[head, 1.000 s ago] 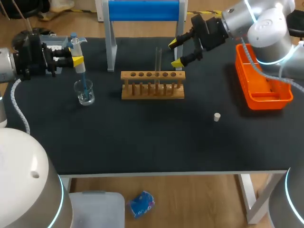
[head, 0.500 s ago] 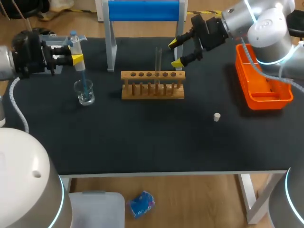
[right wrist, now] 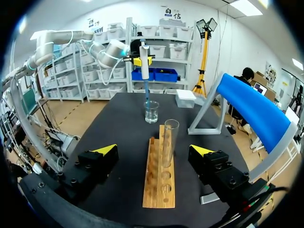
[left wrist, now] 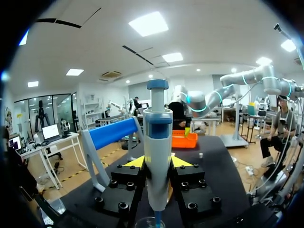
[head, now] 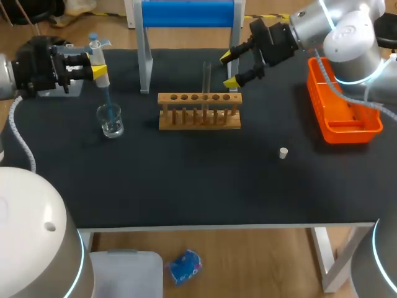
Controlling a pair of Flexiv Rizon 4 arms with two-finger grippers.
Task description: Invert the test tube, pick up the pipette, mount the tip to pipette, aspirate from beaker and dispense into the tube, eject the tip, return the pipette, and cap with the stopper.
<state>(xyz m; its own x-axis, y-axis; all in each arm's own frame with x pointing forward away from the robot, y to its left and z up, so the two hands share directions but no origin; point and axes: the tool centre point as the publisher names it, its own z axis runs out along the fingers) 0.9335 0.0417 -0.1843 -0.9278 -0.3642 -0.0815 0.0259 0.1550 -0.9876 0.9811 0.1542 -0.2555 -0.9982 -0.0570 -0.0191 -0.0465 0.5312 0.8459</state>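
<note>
Yellow-tipped, the left tool [head: 97,71] is clamped on the pipette [head: 103,85] from both sides, holding it upright over the beaker [head: 112,124] near the left rear of the tabletop [head: 186,180]. The blue tip [head: 109,110] points down into the beaker's mouth. Whether it reaches any liquid cannot be made out. In the left wrist view only a sliver of the beaker's rim shows under the tool, and the finger pads show on either side of the pipette's body.

The right tool [right wrist: 153,151] stands wide open and holds nothing, at the right end of the rack [right wrist: 160,183]. The tube [right wrist: 169,140] stands upright in a rack hole ahead of it, touched by neither finger. The stopper [head: 283,153] lies alone on the tabletop, right of the rack and near the orange bin [head: 344,130]. The right arm partly hides the bin's inside.
</note>
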